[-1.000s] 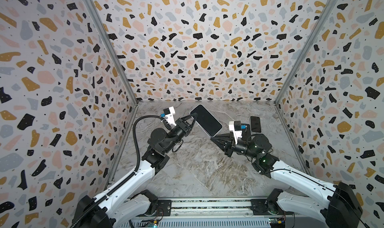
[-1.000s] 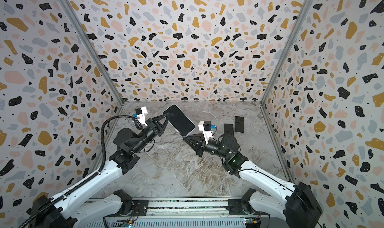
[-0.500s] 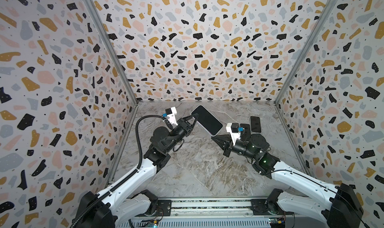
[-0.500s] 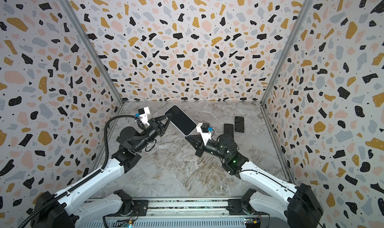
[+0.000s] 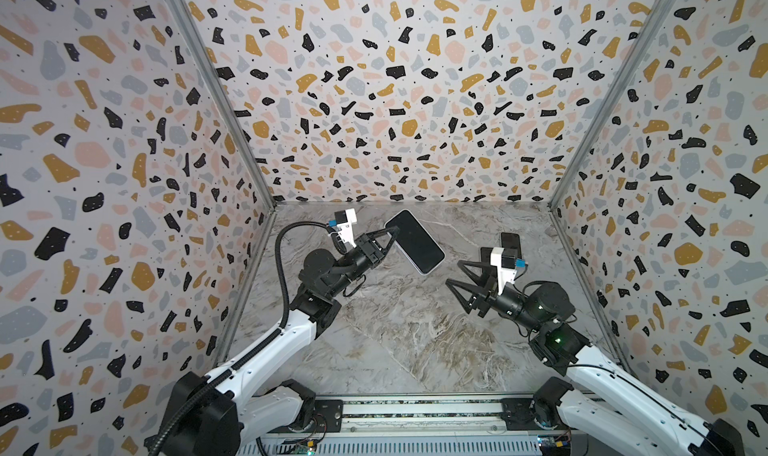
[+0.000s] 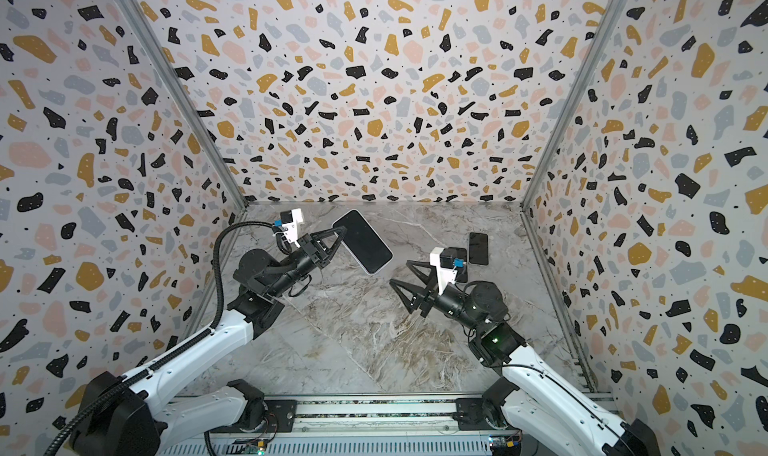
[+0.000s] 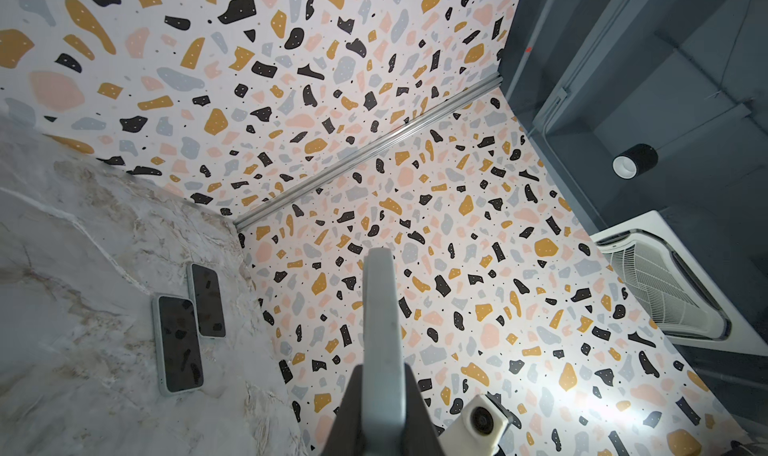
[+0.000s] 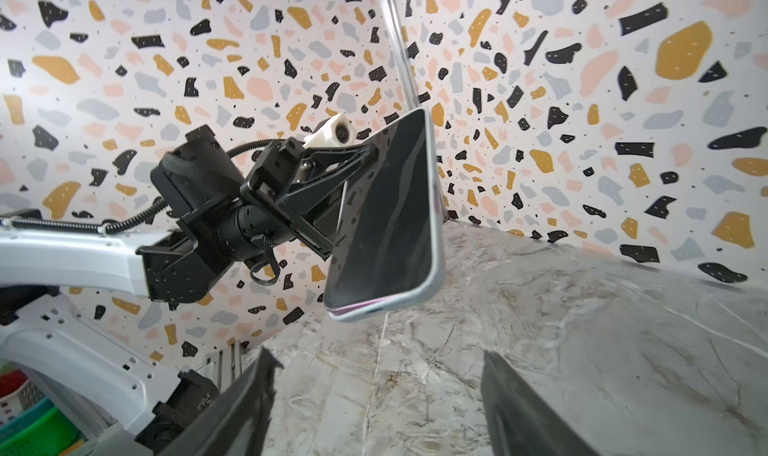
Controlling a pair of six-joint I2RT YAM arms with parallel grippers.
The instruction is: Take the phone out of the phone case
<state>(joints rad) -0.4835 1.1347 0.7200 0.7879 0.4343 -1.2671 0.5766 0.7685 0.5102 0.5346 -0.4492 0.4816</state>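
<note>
**Item 1, phone (image 5: 415,242) in case (image 8: 434,225).** It is hanging tilted in the air over the back of the table (image 5: 395,329), with its screen turned toward the right arm. I am judging that the two have not yet been separated.

**Item 2, left gripper (image 5: 388,237).** It is clamping the cased phone by a side edge near its upper end. Nothing else is supporting the phone.

**Item 3, right gripper (image 5: 453,272).** It is standing wide open and empty, near the phone's lower end but apart from it.

**Item 4, two spare phones (image 7: 178,344).** They are lying side by side on the table near the right wall.

**Risks I am weighing**
- The left gripper is pinching only a small area far from the free end, so a push or peel there could pivot the phone or pull it out of the jaws.
- If the right gripper closes across the screen and case together, it would be pressing them tighter rather than parting them.
- If the phone pops free with nothing holding it, it would drop to the table.
- The right arm is working well above the spare phones and is unlikely to knock them.

**View differences I am noting**
- The right wrist view is showing a thin pink strip between the screen and case at the lower end, possibly a lip starting to part. The top views are not resolving this.
- The left wrist view is showing the case edge-on between the jaws, and both spare phones whole.
- In both top views the right wrist camera is covering part of one spare phone.
</note>
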